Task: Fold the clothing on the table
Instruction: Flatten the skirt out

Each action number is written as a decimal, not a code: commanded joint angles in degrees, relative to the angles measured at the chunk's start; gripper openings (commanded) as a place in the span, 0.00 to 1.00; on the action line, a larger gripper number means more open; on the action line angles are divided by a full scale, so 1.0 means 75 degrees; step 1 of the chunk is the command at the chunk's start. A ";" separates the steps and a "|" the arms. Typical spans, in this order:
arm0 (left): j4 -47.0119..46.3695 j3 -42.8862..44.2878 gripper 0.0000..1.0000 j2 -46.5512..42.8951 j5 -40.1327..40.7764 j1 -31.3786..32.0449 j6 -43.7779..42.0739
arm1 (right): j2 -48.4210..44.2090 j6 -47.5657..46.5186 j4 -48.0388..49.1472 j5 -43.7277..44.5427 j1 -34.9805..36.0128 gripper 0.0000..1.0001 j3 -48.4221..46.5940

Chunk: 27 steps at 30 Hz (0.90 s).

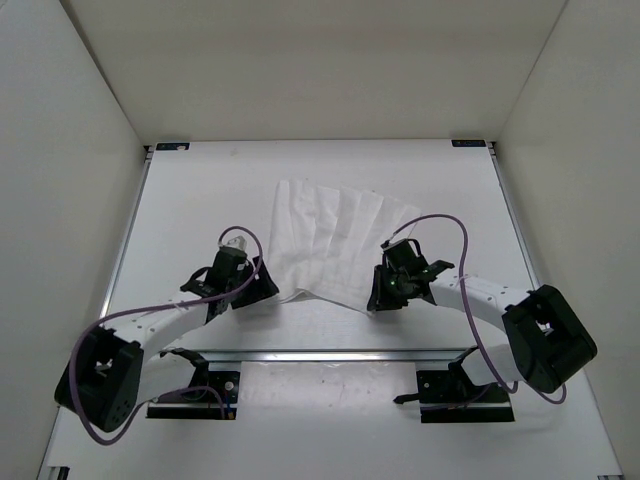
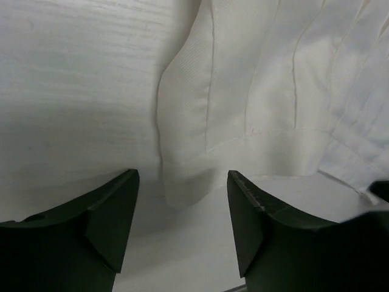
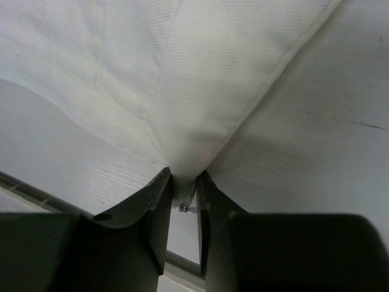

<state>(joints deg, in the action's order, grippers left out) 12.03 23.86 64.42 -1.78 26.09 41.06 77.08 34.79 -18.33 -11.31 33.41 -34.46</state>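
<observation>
The clothing [image 1: 335, 240] is a thin white creased piece lying spread on the table [image 1: 200, 200], its near edge towards the arms. My left gripper [image 1: 252, 287] stands open at the clothing's near left corner. In the left wrist view that corner of the clothing [image 2: 261, 91] reaches down between the spread fingers of the left gripper [image 2: 182, 182], and nothing is pinched. My right gripper [image 1: 386, 297] is at the near right corner. In the right wrist view the right gripper [image 3: 182, 179] is shut on a pointed corner of the clothing [image 3: 200, 79], which rises from the jaws.
A metal rail [image 1: 330, 353] runs along the table's near edge, just on the near side of both grippers. White walls [image 1: 70, 200] close in the left, right and far sides. Purple cables [image 1: 450, 225] loop over both arms.
</observation>
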 commanded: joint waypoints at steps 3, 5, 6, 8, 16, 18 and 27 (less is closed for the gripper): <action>-0.0339 0.0205 0.51 0.1064 0.0285 0.0167 0.0150 | -0.0151 -0.0091 0.0276 -0.0062 -0.0048 0.17 0.0141; -0.0432 0.0310 0.27 0.1219 0.0261 0.0260 0.0081 | -0.0140 -0.0161 0.0136 -0.0098 -0.0107 0.11 0.0118; -0.0398 0.0323 0.09 0.1230 0.0133 0.0295 0.0127 | -0.0210 -0.0243 0.0147 -0.0144 -0.0200 0.08 0.0106; -0.0502 0.0381 0.00 0.1033 0.0051 0.0202 0.0150 | -0.0374 -0.0394 0.0019 -0.0214 -0.0329 0.00 0.0001; 0.2060 0.3598 0.00 -0.0091 0.0036 -0.0431 -0.0926 | -0.1486 -0.1683 -0.1867 0.0044 -0.1207 0.00 -0.3146; 0.2541 0.4736 0.00 -0.0409 0.0143 -0.0361 -0.1009 | -0.1814 -0.1837 -0.2160 0.0008 -0.1313 0.00 -0.3908; 0.3916 0.7155 0.00 -0.0575 -0.0172 -0.0488 -0.1502 | -0.1748 -0.1719 -0.3463 -0.0331 -0.1501 0.00 -0.6852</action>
<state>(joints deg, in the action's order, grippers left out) 34.41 76.12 57.39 -2.17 24.23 32.38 60.42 23.11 -39.03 -12.99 22.33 -81.36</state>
